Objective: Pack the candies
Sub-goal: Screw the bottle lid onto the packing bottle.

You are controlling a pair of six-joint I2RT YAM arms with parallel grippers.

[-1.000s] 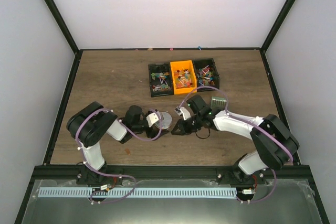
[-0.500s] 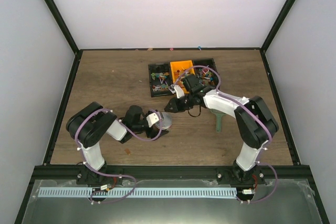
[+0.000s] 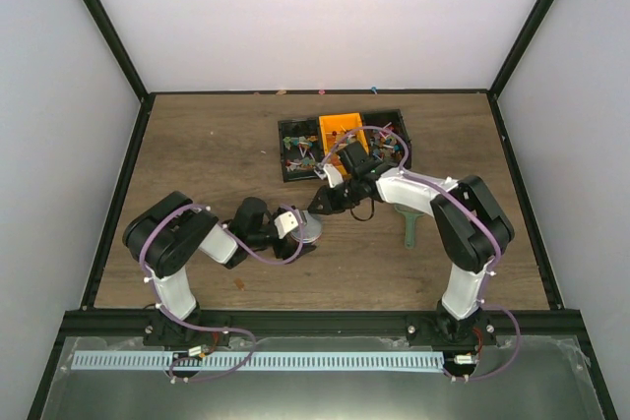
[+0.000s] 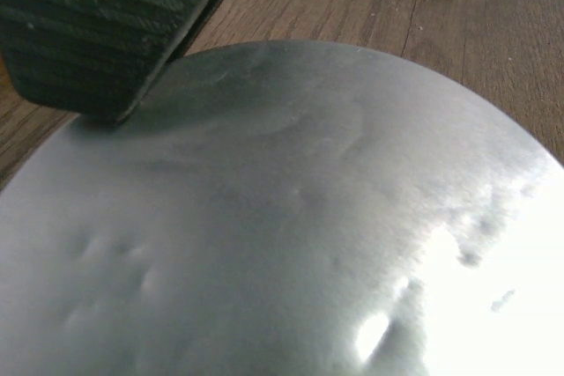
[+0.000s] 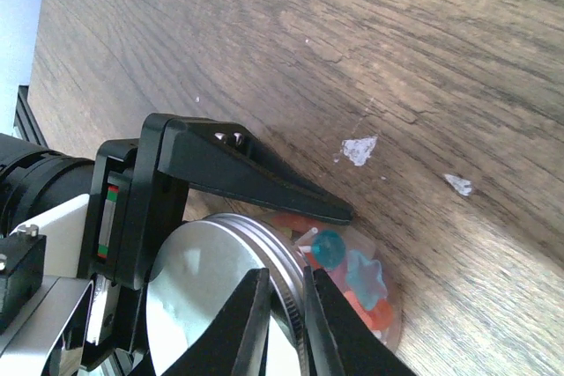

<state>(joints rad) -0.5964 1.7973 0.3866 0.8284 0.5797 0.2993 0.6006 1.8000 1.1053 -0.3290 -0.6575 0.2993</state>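
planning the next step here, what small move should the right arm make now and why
Probably twist the right gripper to screw the lid down. It pinches the lid's rim, the lid sits on the jar, candies are already inside, and the left gripper braces the jar.

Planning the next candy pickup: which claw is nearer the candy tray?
Right. The right claw pinches the lid of the jar, just in front of the candy tray. The left claw grips that jar from its near-left side, farther from the tray.
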